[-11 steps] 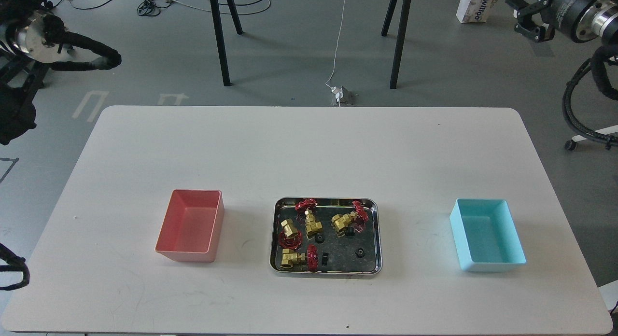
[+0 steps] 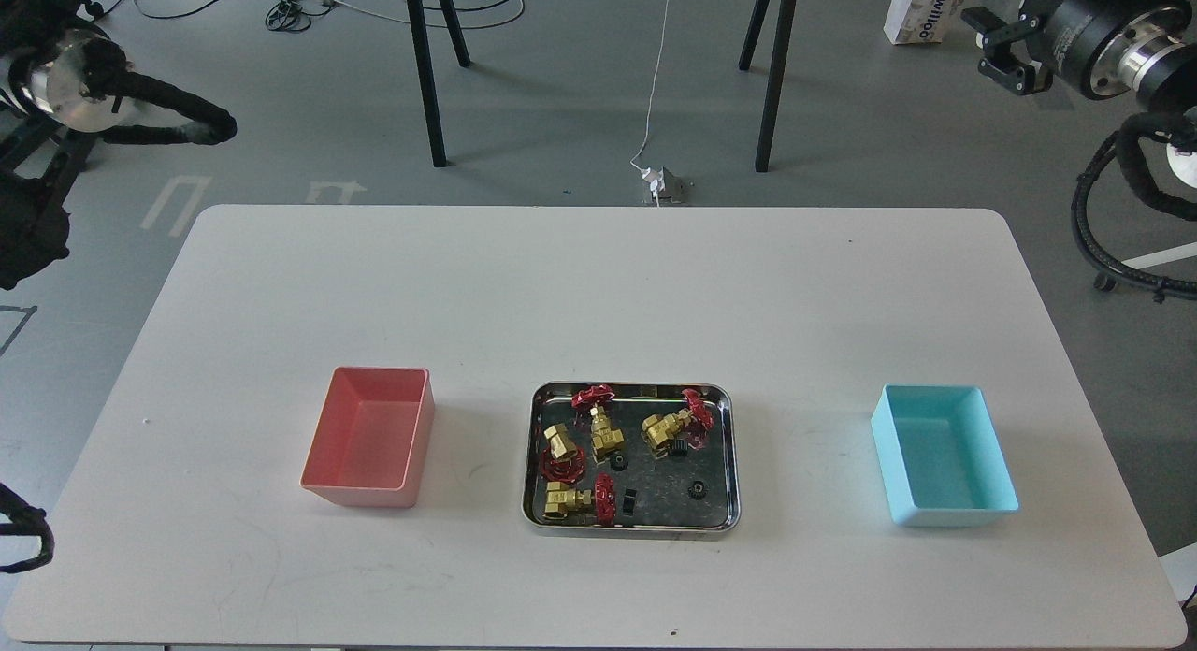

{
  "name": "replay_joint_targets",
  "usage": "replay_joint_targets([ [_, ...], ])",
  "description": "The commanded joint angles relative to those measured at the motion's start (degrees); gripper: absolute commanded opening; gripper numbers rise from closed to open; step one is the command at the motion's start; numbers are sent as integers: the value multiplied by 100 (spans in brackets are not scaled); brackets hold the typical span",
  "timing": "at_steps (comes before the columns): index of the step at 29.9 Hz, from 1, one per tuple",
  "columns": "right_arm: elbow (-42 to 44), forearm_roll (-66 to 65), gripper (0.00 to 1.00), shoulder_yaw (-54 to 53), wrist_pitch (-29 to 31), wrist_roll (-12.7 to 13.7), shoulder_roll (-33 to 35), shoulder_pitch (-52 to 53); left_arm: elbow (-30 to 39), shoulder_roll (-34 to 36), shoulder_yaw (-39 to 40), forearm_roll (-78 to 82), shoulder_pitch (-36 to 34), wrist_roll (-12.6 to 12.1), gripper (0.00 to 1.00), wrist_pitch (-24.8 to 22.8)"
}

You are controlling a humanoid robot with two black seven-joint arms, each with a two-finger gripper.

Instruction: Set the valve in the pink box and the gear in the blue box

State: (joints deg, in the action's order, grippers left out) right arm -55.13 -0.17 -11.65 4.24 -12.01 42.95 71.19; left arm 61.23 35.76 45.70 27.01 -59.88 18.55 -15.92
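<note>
Four brass valves with red handwheels lie in a shiny steel tray at the table's middle: one valve at the back, one at the left, one at the right, one at the front. Several tiny black gears lie among them, such as one gear at the front right and another in the centre. The pink box stands empty to the left, the blue box empty to the right. My right gripper hangs open off the table's far right corner. My left gripper is out of view.
The white table has rounded corners and bare surface around the boxes and tray. Black stand legs and a white cable are on the floor behind it. A black hose loops at the right.
</note>
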Motion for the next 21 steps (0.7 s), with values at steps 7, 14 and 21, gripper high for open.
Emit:
replay_joint_targets([
  [7, -68, -353, 99, -100, 77, -110, 3, 61, -297, 370, -96, 284, 267, 184, 100, -1208],
  [14, -200, -414, 99, -241, 86, 347, 205, 526, 1011, 441, -193, 4826, 266, 798, 100, -642],
  [21, -174, -1142, 99, -224, 86, 524, 205, 975, 1830, 107, -1491, 7850, 389, 869, 100, 860],
])
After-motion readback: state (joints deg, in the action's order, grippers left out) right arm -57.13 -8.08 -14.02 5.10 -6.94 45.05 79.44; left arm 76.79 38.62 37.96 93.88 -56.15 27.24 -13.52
